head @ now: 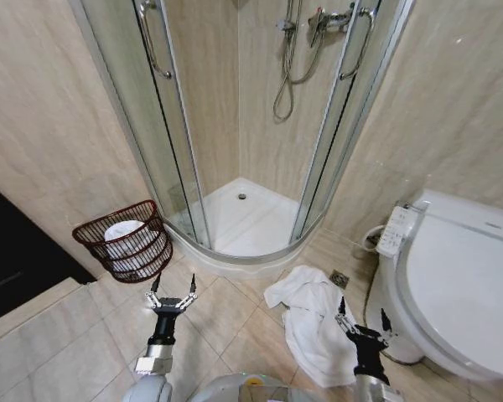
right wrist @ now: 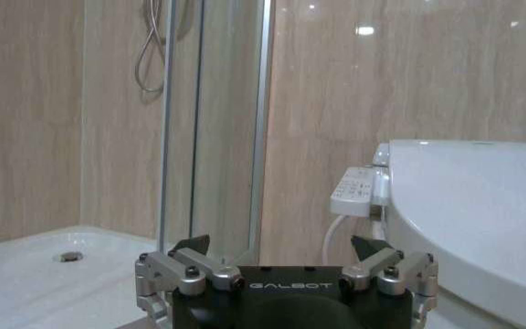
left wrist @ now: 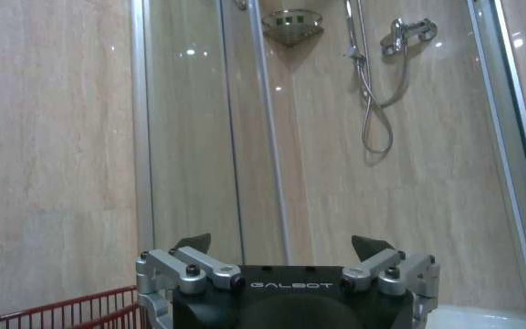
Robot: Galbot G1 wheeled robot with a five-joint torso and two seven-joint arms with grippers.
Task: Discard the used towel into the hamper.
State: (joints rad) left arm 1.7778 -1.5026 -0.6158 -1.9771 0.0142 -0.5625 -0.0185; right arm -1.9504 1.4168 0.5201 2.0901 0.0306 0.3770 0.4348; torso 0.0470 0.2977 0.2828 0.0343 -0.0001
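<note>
I see both claws spread wide and empty: left gripper point(head: 173, 286) near the hamper point(head: 124, 241), right gripper point(head: 362, 313) over the towel point(head: 312, 322) beside the toilet point(head: 465, 285)

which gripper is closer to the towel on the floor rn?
Right. The right gripper, open, hangs over the white towel crumpled on the tiles beside the toilet. The left gripper, also open, is off to the towel's left, nearer the hamper.
</note>
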